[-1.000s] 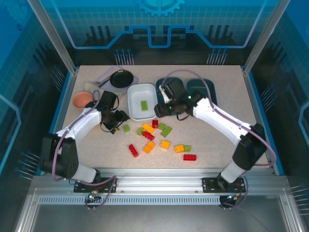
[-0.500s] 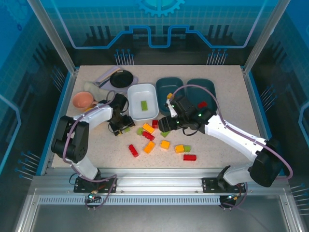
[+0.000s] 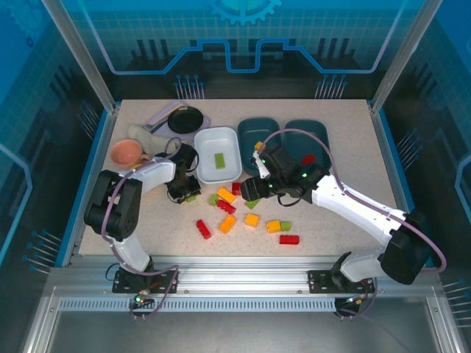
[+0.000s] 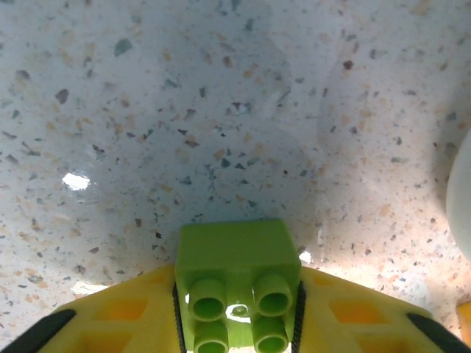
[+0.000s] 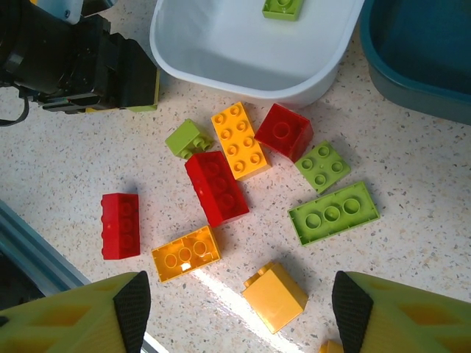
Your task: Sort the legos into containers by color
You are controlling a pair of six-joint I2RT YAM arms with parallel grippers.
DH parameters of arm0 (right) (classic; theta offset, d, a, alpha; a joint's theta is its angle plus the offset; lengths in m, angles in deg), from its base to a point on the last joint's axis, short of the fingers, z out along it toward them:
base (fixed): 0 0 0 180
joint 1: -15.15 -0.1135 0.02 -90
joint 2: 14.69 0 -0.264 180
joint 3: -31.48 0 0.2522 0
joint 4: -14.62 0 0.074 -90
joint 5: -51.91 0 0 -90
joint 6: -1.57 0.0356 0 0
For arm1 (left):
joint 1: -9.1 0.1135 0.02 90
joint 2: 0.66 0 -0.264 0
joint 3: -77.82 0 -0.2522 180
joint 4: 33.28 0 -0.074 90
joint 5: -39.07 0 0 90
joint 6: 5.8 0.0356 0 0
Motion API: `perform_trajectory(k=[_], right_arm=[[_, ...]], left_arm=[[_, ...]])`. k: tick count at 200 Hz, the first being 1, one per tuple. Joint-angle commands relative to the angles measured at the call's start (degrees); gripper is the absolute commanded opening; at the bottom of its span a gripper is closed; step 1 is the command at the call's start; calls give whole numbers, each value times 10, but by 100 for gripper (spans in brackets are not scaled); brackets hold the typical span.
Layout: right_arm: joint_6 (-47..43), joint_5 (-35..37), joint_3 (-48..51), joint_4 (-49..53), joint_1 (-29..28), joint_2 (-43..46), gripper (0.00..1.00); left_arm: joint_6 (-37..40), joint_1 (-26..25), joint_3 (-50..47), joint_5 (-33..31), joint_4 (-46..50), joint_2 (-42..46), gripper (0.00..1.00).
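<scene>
Clearly the sorting has barely begun. The white tray [image 3: 210, 143] holds one green brick [image 3: 219, 160]. The far-right teal tray [image 3: 313, 132] holds one red brick [image 3: 307, 159]. In the middle teal tray [image 3: 259, 129] sits a small orange-yellow piece [image 3: 258, 145] that looks like a brick, though it is too small to be sure. About a dozen loose bricks [image 3: 227, 223], red, orange-yellow and green, lie scattered on the tabletop [image 3: 173, 232] in front of the trays, so most of the work is left.

The left end effector [image 4: 237, 305] is clamped on a small green brick [image 4: 237, 254], low at the tabletop just beside the near left corner of the white tray. By my reading this one goes next to the green brick already in that tray. The right end effector [image 5: 235, 309] hovers over the scattered bricks with its fingers wide apart and nothing between them.

A second ago the right arm was up by the trays; now it has come forward over the loose bricks. The left end effector then stood just above that green brick, which lay free. Now it has come down and closed on it.
</scene>
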Motion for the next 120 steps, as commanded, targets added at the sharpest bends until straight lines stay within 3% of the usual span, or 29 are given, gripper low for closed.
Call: perform_trajectory(k=[1, 30, 52, 83, 120], right_arm=[[4, -7, -2, -5, -6, 6, 68], [9, 5, 8, -14, -5, 50, 66], [32, 9, 30, -33, 7, 92, 66], [59, 2, 42, -37, 31, 99, 66], [98, 22, 26, 12, 58, 82, 66]], left_arm=[[3, -11, -4, -38, 6, 17, 32], [13, -45, 31, -87, 72, 121, 29], [20, -61, 99, -72, 113, 151, 29], [33, -62, 202, -44, 140, 83, 29], [51, -63, 341, -46, 170, -61, 30]])
